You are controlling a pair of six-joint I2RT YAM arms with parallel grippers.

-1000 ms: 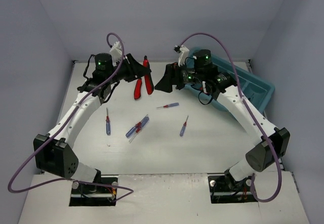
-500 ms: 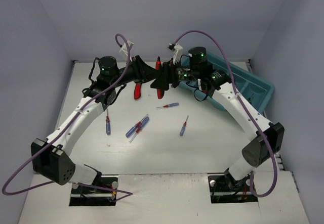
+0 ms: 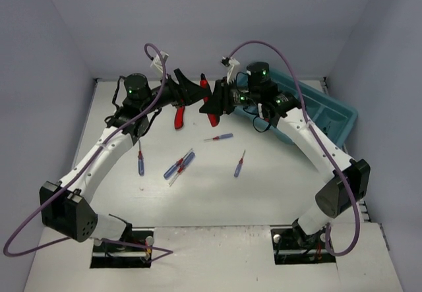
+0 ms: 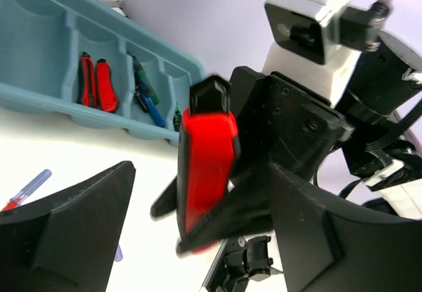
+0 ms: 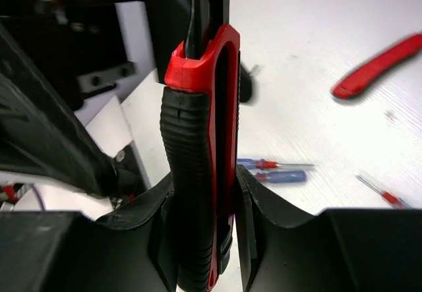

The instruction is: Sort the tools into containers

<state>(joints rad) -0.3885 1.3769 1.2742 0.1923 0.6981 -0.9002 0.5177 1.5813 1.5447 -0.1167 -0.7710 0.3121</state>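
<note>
Handover step, above the table's (image 3: pixel 277 193) far middle. We find the red utility knife (image 5: pixel 198 153) clamped in the right end effector (image 5: pixel 201 196). The left end effector (image 3: pixel 190 91) stands wide around it. Next, we judge, it goes right to the teal tray (image 3: pixel 336 111), into the compartment holding red knives (image 4: pixel 95 84).

A red-and-black utility knife (image 3: pixel 204 84) is held upright between the fingers of the right gripper (image 3: pixel 210 97), above the far middle of the white table (image 3: pixel 277 193). It is flanked by the parted jaws of the left gripper (image 3: pixel 193 86), to its left. A second red utility knife (image 3: pixel 178 116) lies on the table below the left gripper. Nearer the bases, thin blue-handled screwdrivers (image 3: pixel 179 165) are scattered mid-table. A long teal plastic four-compartment tray (image 3: pixel 339 115) sits at the far right. Two red knives (image 4: pixel 95 84) lie in one compartment, with pliers (image 4: pixel 146 97) in the next.
</note>
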